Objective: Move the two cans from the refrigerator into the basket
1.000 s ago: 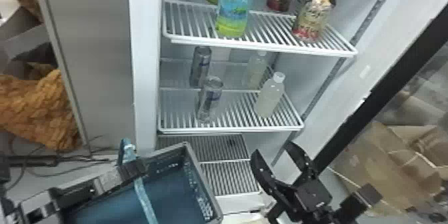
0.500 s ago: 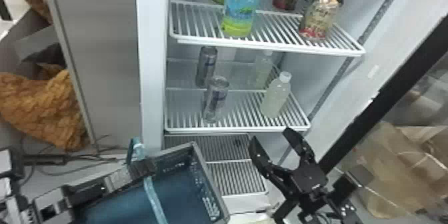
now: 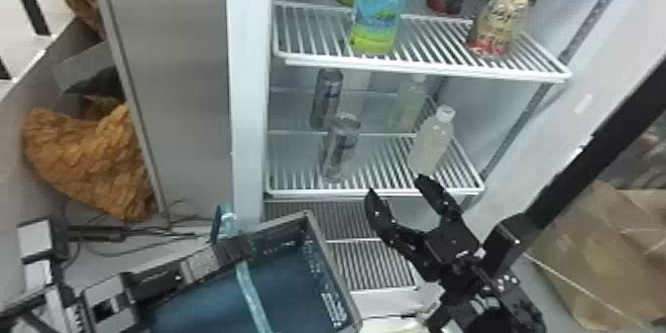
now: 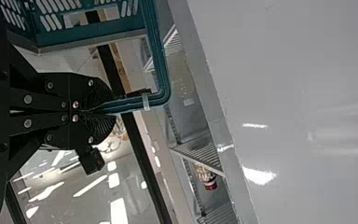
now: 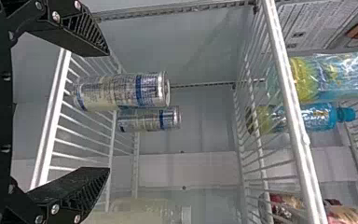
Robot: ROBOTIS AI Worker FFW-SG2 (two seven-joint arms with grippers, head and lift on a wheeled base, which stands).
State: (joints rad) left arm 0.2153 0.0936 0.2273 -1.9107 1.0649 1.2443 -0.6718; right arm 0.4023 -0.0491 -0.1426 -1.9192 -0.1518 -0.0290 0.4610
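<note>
On the refrigerator's (image 3: 246,109) white wire shelf (image 3: 374,192), spotted two slim silver cans (image 3: 341,148), upright. Had the black right gripper (image 3: 396,184) spread wide, empty, just short; the black left gripper (image 4: 113,108) clamped on the teal plastic basket's (image 3: 331,273) handle (image 4: 161,60). Judged first pick-up: needed centring on the nearer can (image 5: 116,91), then closing.

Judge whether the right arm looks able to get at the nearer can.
Probably yes: the right gripper is open, and nothing stands between it and the nearer can in its wrist view.
</note>
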